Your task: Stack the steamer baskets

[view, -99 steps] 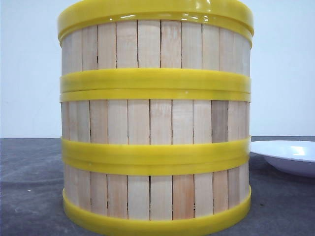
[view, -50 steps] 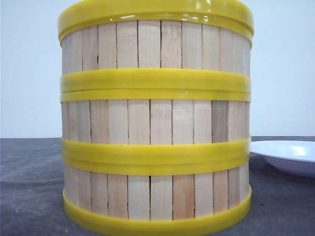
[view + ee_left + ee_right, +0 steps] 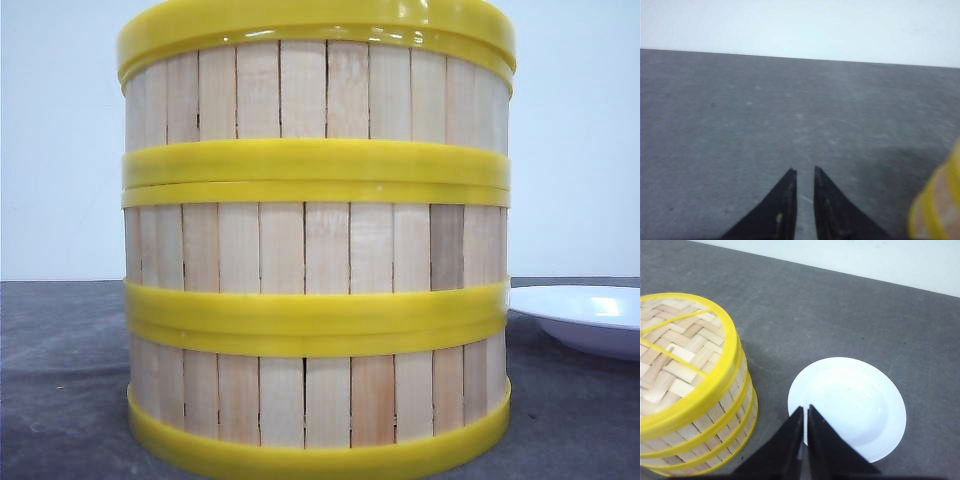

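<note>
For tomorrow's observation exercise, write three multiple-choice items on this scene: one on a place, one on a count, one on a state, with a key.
1. Where is the white plate?
A. On top of the stack
B. On the table right of the stack
C. Under the stack

2. How many steamer baskets are stacked?
A. One
B. Two
C. Three

3. What does the right gripper hold?
A. Nothing
B. A basket
C. The plate

Key: 1 B, the plate lies beside the stack; 2 C, three slatted tiers show; 3 A, its fingers meet above the plate, gripping nothing.

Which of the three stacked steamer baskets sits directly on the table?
The bottom basket: its lower yellow rim rests on the grey table, and the other two baskets sit above it.
</note>
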`<state>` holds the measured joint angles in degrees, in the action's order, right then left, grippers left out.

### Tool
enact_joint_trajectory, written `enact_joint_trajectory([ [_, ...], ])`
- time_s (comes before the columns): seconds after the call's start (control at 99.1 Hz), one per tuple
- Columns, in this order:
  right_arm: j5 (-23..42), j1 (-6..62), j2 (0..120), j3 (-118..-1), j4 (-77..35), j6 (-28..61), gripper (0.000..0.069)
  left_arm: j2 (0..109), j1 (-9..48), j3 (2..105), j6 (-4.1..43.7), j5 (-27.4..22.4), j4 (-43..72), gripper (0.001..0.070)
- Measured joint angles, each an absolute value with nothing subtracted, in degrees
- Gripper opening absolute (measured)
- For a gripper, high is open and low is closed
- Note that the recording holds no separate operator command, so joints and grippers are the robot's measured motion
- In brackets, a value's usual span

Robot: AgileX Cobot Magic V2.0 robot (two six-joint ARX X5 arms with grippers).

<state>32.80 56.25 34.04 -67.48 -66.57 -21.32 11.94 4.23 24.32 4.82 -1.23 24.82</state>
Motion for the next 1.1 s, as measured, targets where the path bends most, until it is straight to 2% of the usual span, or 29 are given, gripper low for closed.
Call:
enact_joint_trajectory([
  [0.172,32.80,56.25,34.04,-67.48,-66.57,-21.32,0.0006,8.67,2.79,14.46,2.20,-1.19,18.22,0.0034],
  [0.393,32.80,56.25,34.04,-67.48,-66.57,-21.32,0.0006,5.23,2.26,6.66,1.02,1.37,17.67,0.0034],
  [0.696,32.84,56.25,34.04,-67.48,-66.59,-21.32,0.0006,0.30,2.26,3.70,0.67,1.56,15.64,0.0034],
  [1.1,32.82,56.25,34.04,-67.48,-66.57,-21.32,0.0006,0.25,2.26,3.46,0.64,1.58,14.81,0.0034],
])
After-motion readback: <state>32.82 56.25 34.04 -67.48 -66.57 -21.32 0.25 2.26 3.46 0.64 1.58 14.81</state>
